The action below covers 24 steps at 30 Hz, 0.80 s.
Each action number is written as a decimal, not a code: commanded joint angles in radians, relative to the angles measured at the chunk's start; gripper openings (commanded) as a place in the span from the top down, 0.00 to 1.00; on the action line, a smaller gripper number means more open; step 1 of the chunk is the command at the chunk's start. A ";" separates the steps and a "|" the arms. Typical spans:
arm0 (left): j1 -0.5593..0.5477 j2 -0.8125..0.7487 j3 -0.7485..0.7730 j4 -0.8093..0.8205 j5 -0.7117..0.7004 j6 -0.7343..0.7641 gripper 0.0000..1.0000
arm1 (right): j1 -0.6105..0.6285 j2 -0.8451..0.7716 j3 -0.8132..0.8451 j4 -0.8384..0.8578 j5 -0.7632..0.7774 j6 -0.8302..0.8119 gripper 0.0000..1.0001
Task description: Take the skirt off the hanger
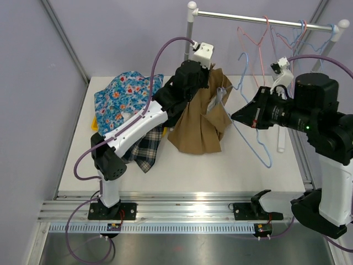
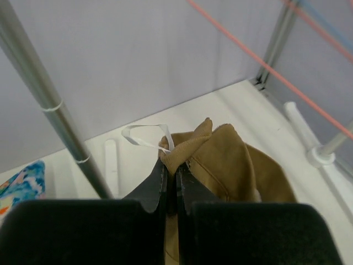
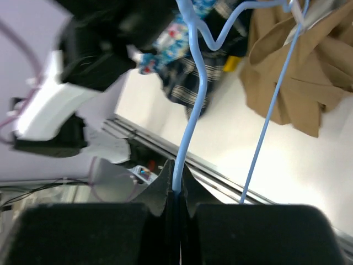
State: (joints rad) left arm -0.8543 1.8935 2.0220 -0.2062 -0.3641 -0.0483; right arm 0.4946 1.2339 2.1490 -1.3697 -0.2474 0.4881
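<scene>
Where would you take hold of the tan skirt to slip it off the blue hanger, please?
At the thick top edge of the skirt, beside the white loop, coming from the side away from the hanger. The cloth bunches into a firm ridge there; the pleats below hang loose. The left gripper is shut on it, the right gripper on the hanger.

White arms (image 1: 135, 126), black joints (image 1: 112, 161), black hands (image 2: 171, 168), purple cables (image 1: 156, 61).

Looks like a robotics lab test cell. Closed in by plain grey panels (image 1: 33, 83) on metal framing, with a white tabletop (image 1: 220, 171) and a slotted aluminium rail (image 1: 182, 210) carrying black arm bases (image 1: 113, 210) at the near edge. Fitted with a chrome garment rail (image 1: 259, 20).
</scene>
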 commanded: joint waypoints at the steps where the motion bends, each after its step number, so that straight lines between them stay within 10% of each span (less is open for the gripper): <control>1: 0.034 -0.017 0.012 0.024 0.020 -0.027 1.00 | -0.001 0.027 0.205 -0.213 -0.157 0.033 1.00; 14: 0.099 -0.013 -0.137 0.016 -0.079 -0.012 1.00 | -0.001 0.107 0.427 -0.270 -0.418 0.166 1.00; 24: 0.339 -0.434 -0.505 0.116 -0.136 0.034 1.00 | -0.001 -0.102 -0.102 -0.270 -0.273 0.040 1.00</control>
State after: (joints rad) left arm -0.5903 1.6104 1.5040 -0.2096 -0.4305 -0.0490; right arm 0.4946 1.1679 2.1033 -1.4071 -0.5594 0.5938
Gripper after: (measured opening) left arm 0.038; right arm 0.037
